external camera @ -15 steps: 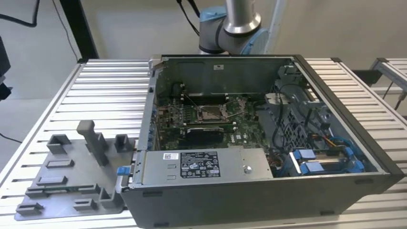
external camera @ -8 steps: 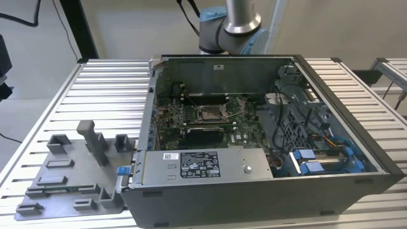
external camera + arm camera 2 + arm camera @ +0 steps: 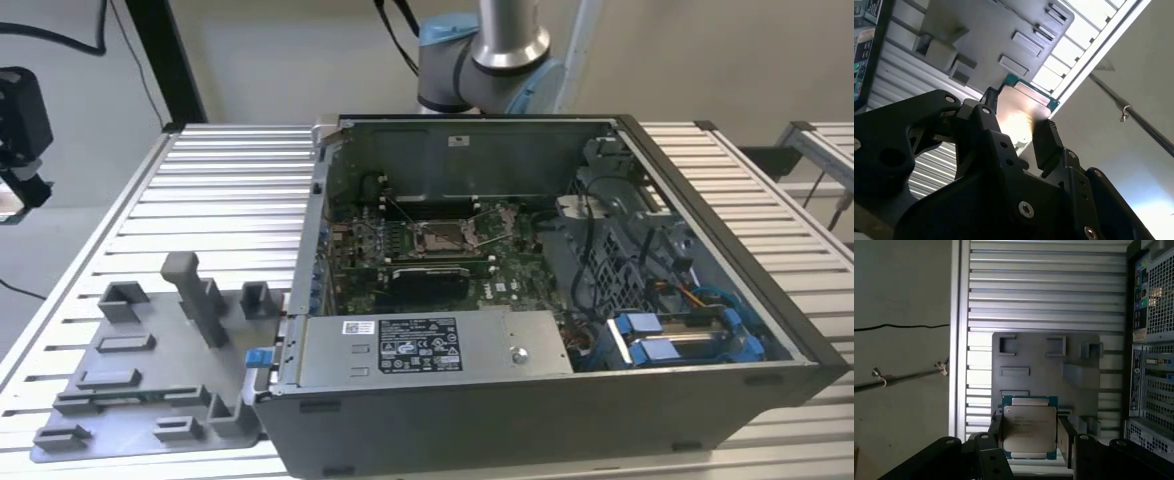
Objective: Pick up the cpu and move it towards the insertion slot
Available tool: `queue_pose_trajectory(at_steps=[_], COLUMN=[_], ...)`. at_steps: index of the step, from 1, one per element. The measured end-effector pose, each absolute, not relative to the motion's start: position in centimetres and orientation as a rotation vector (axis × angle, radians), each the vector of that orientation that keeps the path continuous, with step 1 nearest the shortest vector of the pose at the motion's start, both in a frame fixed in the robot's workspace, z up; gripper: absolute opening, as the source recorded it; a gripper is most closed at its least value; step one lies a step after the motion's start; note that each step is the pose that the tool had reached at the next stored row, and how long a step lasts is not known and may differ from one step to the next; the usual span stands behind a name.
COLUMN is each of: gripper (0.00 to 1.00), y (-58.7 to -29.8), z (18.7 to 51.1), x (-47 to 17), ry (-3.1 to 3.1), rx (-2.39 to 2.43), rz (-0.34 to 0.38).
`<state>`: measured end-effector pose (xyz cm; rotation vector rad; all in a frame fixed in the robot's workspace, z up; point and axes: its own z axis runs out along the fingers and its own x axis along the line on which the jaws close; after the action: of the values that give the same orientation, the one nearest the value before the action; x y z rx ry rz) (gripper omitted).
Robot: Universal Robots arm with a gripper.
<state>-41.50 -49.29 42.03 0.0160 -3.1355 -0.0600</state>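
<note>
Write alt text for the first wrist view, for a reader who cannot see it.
The gripper holds the cpu between its jaws by two opposite edges, its silvery top face toward the camera. Beyond it lie a grey plastic tray with raised blocks on a ribbed metal table, and the perforated wall of a computer case.

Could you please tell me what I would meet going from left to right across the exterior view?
Black device → grey tray → CPU socket → blue drive brackets.

The hand [image 3: 1030, 434] clamps the cpu [image 3: 1030, 426] between its two black fingers [image 3: 1067, 432], one on either edge; the arm [image 3: 510, 32] rises upright.
</note>
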Motion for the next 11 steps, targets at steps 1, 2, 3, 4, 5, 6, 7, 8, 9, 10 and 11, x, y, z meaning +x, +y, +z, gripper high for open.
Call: queue_pose_trajectory(at_steps=[1,2,3,4,5,6,7,8,9,10,11], gripper=[0.0,0.0,0.0,0.0,0.0,0.0,0.0,0.0,0.0,0.0,0.0], y=[-49.3,-49.3,-49.3,-49.3,-49.3,-49.3,-49.3,-49.3,-49.3,-49.3,-49.3], z=[42.0,42.0,42.0,42.0,42.0,42.0,42.0,42.0,42.0,42.0,42.0], x=[-41.2,-40.8,-40.4,-40.0,-39.6,-39.2,-38.8,-38.4,-38.0,-37.6,-37.2], ry=[-3.136,-3.136,-3.135,-3.135,-3.135,-3.136,-3.135,-3.135,-3.135,-3.136,-3.135], rx=[0.017,0.017,0.018,0.018,0.018,0.018,0.018,0.018,0.019,0.019,0.019], rz=[-0.06,-0.06,-0.06,-0.06,-0.06,-0.06,-0.06,-0.06,-0.06,-0.06,-0.06])
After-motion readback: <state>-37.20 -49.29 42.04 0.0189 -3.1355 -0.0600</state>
